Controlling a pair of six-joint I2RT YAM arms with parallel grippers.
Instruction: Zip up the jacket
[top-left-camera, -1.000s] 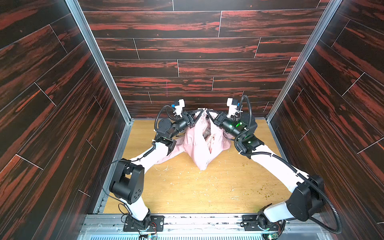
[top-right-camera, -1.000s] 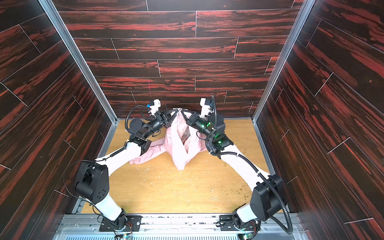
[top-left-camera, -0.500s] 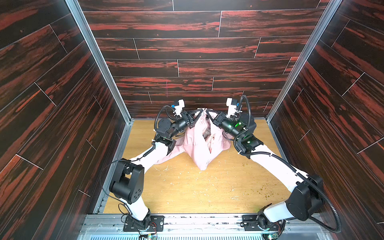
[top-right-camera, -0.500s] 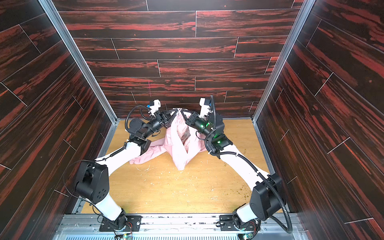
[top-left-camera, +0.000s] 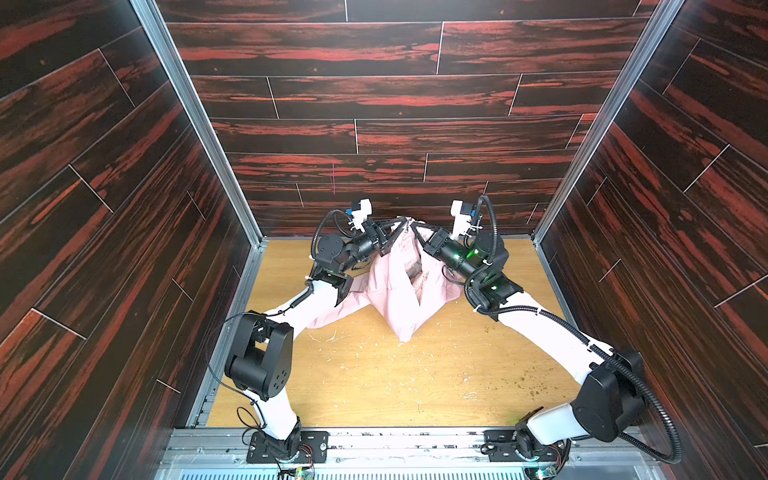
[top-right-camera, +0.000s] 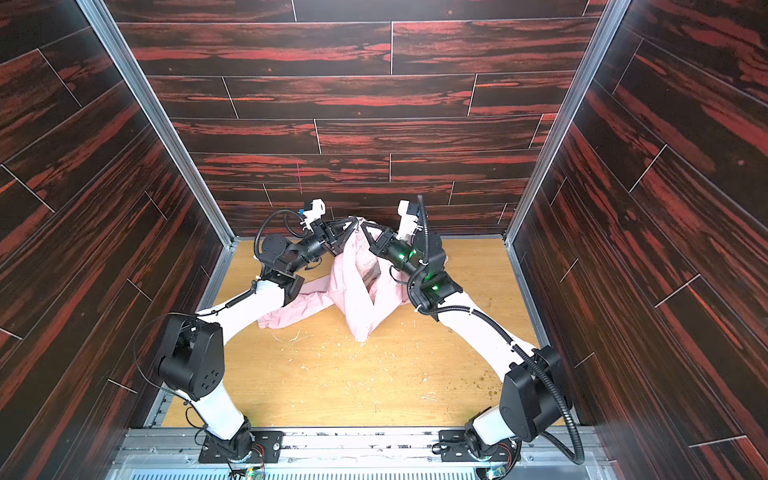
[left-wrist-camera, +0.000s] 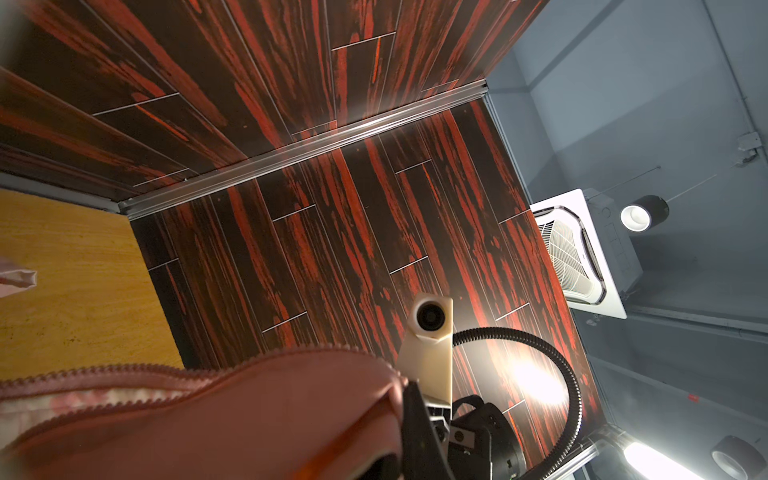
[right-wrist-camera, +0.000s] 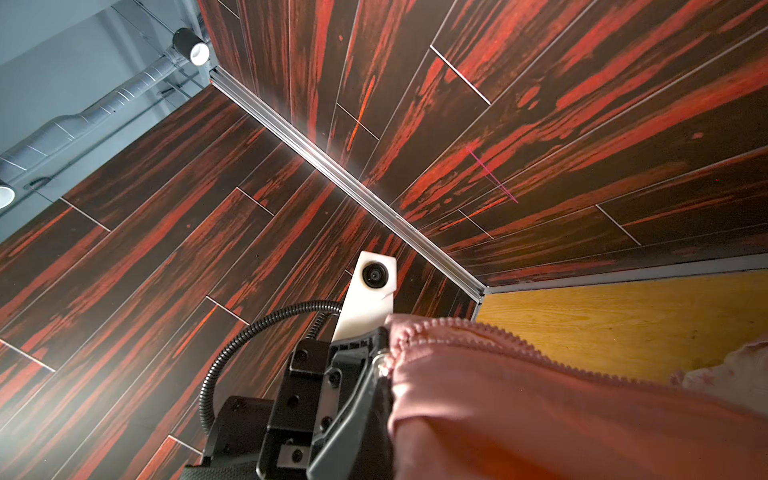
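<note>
Found small light pink fabric jacket at rear centre of light wooden tabletop, raised by its upper edge and hanging in folds, lower tip down at the wood, one sleeve trailing flat beneath the left forearm. Noted left gripper and right gripper just beside each other above the table, close to the back wall, each clamped tight on the jacket's top edge. Confirmed in the right wrist view: black fingers of the left gripper pinching pink cloth right at the zipper teeth. Saw front lying open with paler lining exposed in both top views. Recorded dark, red-streaked wood-pattern wall panels closing in three sides, aluminium corner posts, and pale shavings and crumbs scattered on the wood near the garment. Observed both forearms flanking the jacket and covering its outer parts.
</note>
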